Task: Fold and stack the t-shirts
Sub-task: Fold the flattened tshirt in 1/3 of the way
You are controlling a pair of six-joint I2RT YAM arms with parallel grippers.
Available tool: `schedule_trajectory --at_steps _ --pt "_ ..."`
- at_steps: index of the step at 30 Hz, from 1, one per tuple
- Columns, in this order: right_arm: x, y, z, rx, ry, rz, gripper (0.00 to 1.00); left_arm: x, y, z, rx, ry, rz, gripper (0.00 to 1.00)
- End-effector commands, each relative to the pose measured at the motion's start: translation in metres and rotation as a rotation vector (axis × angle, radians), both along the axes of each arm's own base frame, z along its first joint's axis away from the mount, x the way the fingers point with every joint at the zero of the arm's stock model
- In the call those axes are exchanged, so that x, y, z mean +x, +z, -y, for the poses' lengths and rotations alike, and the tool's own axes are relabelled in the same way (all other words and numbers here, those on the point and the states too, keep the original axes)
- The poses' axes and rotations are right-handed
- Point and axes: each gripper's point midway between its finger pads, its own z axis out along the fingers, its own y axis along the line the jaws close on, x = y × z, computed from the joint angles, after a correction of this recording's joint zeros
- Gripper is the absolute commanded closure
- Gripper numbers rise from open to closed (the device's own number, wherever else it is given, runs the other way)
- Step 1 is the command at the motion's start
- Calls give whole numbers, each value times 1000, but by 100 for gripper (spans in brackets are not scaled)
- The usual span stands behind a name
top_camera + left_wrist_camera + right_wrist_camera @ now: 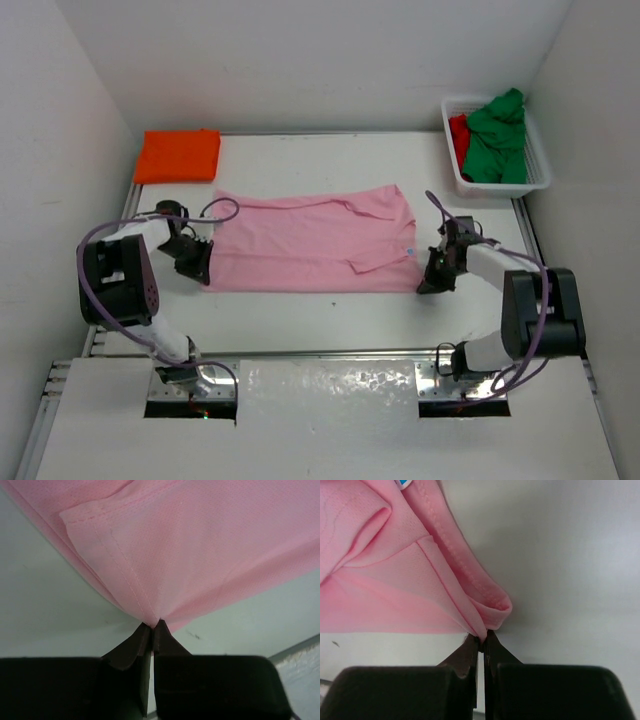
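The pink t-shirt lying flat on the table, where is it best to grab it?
By its two near corners, one arm from each end, low along the white table. The light pink fabric t-shirt lies spread flat, so only its thin edges can be pinched. The left gripper and the right gripper are shut on those corners.

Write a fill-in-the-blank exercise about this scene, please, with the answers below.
1. The left gripper and right gripper are both shut on the spread t-shirt, coloured ____.
2. The folded orange t-shirt lies at the far ____ corner of the table.
3. The green t-shirt and red t-shirt lie in the white ____.
Missing words: pink; left; basket.
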Motion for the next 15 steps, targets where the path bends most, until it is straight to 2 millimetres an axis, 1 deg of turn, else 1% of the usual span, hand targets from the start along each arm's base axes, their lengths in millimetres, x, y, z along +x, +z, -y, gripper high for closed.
schedule_trajectory --at_steps 1,3,6,7,8,9,10,11,12,13,14,15 --pt "-35 -3 4 -23 -23 -47 100 -30 12 -1 18 -82 -29 100" --pt "-48 -2 5 -26 -24 -70 100 -44 12 -2 32 -101 -61 100" --pt "-69 -2 4 -20 -22 -96 100 -59 15 -2 41 -123 -89 94" --pt "-77 -4 3 -18 -20 -114 100 -62 15 -2 39 -123 -93 85" --pt "-82 -2 2 -11 -18 -122 95 -65 16 0 35 -124 -91 79" --pt "-84 -1 2 -10 -13 -124 64 -66 16 0 34 -124 -94 70" --pt "-86 4 3 -20 4 -127 52 -66 17 -1 41 -123 -93 56" --pt "-85 8 7 -40 5 -128 45 -68 19 -2 44 -127 -105 54" --pt "-79 14 18 -104 2 -112 41 -66 22 -6 59 -126 -107 50" --pt "-59 32 26 -147 10 -53 36 -65 26 -14 89 -120 -112 48" --pt "-56 45 33 -189 3 -38 35 -48 40 -22 115 -115 -67 47" --pt "-30 73 48 -270 -25 51 36 -44 51 -28 128 -120 -62 46"
